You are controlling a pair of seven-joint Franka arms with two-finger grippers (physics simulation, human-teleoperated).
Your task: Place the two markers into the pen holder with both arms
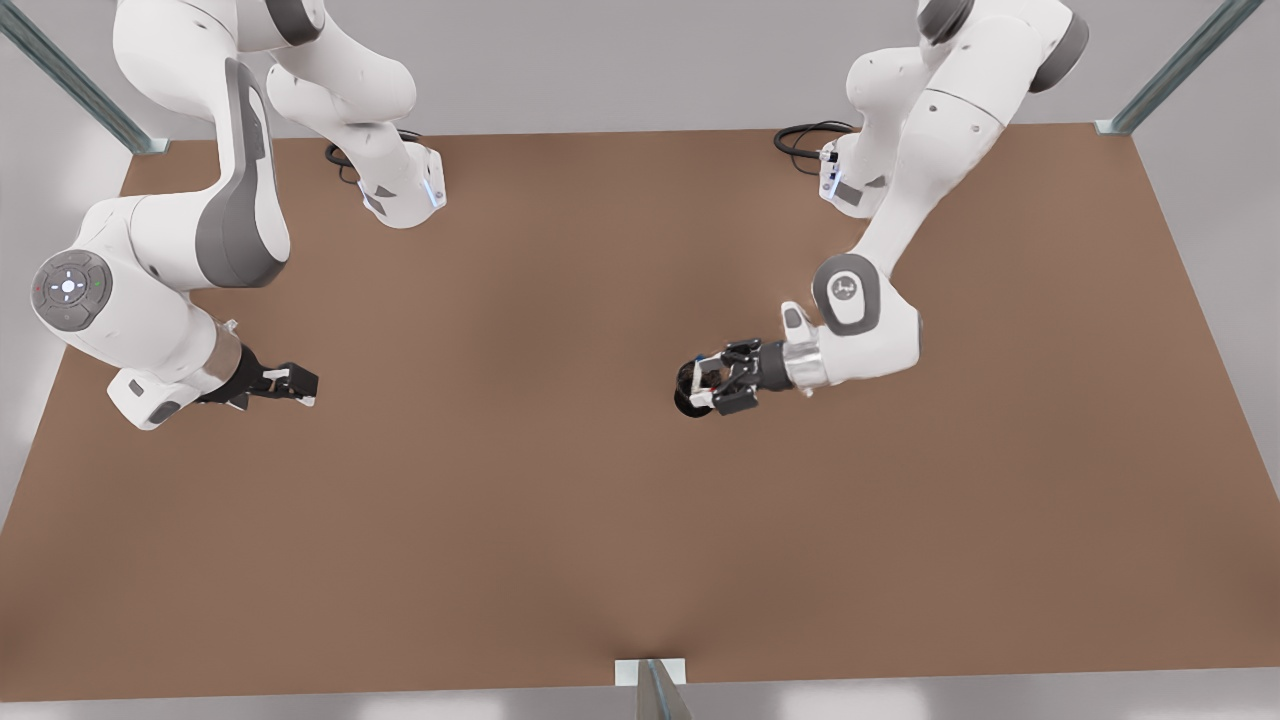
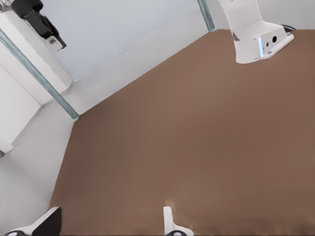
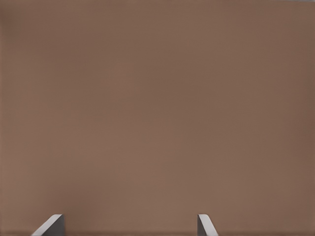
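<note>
The small round black mesh pen holder (image 1: pixel 686 392) stands on the flat brown table (image 1: pixel 520 520), right of centre in the front view. Its contents cannot be made out. The left gripper (image 1: pixel 712 385) reaches in from the front view's right, fingers spread wide, their tips at the holder's rim. Contact cannot be confirmed. The right gripper (image 1: pixel 300 385) hangs over bare table near the front view's left edge, well apart from the holder, fingers (image 3: pixel 54 223) likewise spread and holding nothing.
</note>
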